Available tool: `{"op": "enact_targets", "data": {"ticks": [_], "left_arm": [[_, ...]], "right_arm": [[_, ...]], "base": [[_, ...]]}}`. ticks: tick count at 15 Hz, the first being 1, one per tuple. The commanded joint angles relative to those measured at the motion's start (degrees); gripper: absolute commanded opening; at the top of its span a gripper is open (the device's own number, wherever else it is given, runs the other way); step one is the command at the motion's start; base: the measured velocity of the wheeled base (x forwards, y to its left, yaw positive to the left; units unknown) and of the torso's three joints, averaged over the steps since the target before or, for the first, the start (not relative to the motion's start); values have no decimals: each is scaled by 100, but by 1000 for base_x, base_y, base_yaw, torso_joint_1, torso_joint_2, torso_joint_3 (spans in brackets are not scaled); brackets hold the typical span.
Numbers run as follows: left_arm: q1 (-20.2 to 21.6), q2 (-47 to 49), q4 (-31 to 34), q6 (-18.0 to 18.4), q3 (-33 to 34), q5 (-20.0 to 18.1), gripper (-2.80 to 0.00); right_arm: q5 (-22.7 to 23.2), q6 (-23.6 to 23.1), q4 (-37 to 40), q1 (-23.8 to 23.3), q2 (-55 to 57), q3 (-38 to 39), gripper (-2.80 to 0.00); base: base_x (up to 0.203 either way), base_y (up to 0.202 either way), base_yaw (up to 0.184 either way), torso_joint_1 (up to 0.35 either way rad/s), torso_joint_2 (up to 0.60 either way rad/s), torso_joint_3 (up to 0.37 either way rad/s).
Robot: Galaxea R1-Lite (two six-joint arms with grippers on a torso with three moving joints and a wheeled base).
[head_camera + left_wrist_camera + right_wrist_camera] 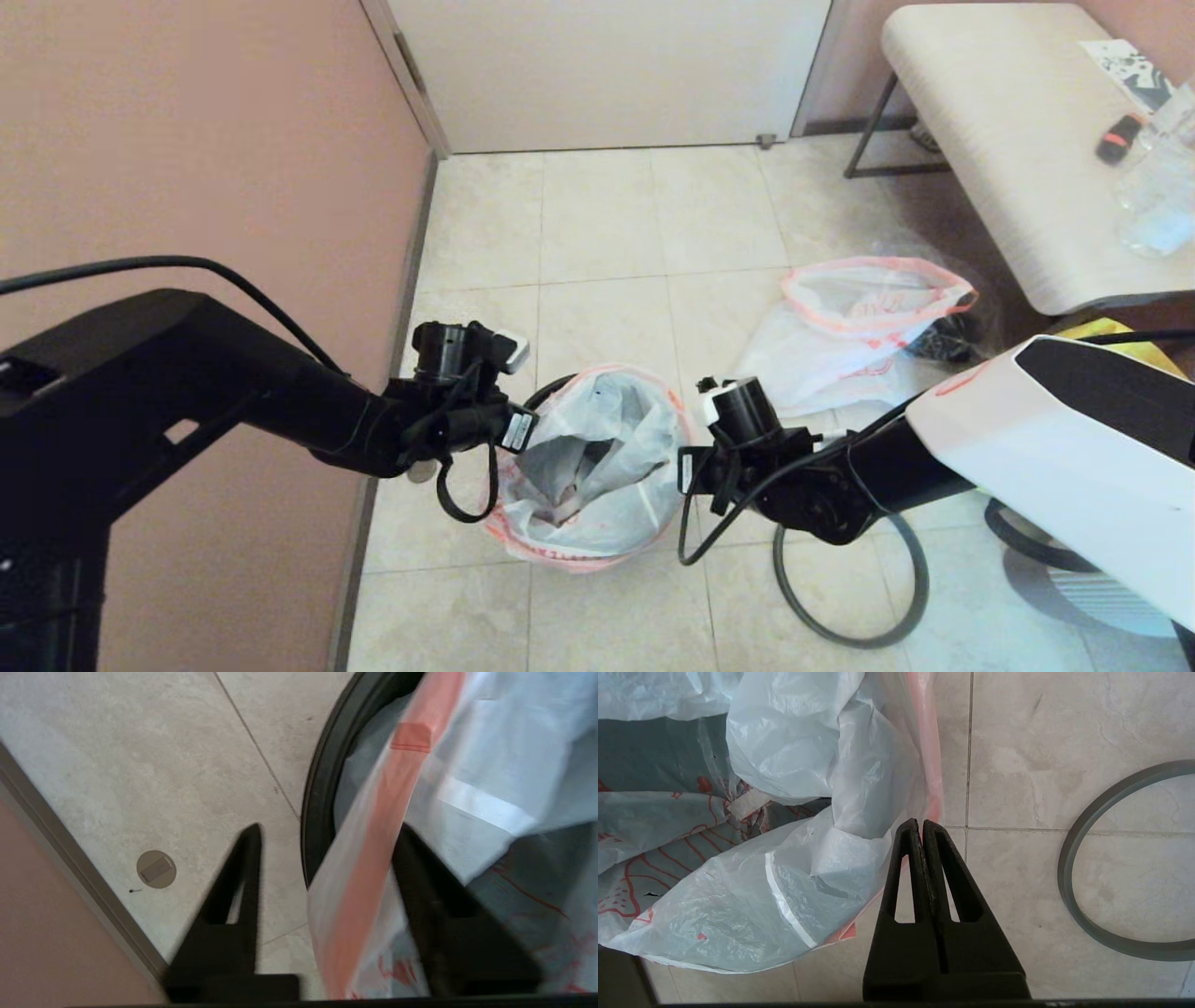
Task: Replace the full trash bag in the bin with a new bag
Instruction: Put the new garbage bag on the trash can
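Note:
The dark bin stands on the tiled floor, lined with a white bag that has an orange hem. My left gripper is open at the bin's left edge. Its fingers straddle the bag's hem, beside the bin's dark wall. At the bin's right edge my right gripper is shut on the bag's orange hem, which is drawn to a point at its tips. The loose grey hoop lies on the floor under my right arm. A second white bag with an orange hem lies further back on the right.
A pink wall runs close along the left. A cream-topped bench stands at the back right, with a yellow tote behind my right arm. A pale grey ribbed object sits at the lower right. A round floor cap lies near the skirting.

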Motion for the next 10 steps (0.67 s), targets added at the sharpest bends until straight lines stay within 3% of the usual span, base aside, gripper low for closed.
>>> {"op": "enact_targets", "data": {"ticks": [1, 5, 10], "left_arm": [[13, 193, -17, -2, -105, 16, -280], [1, 315, -50, -27, -173, 40, -280], [120, 367, -284, -337, -386, 139, -280]], "right_arm": [[-8, 14, -17, 7, -17, 0, -280], [-17, 14, -8, 7, -101, 0, -280], [-8, 146, -8, 34, -65, 4, -280]], "base": [[0, 0, 0, 0, 0, 0], [0, 0, 0, 0, 0, 0], [0, 0, 0, 0, 0, 0]]}}
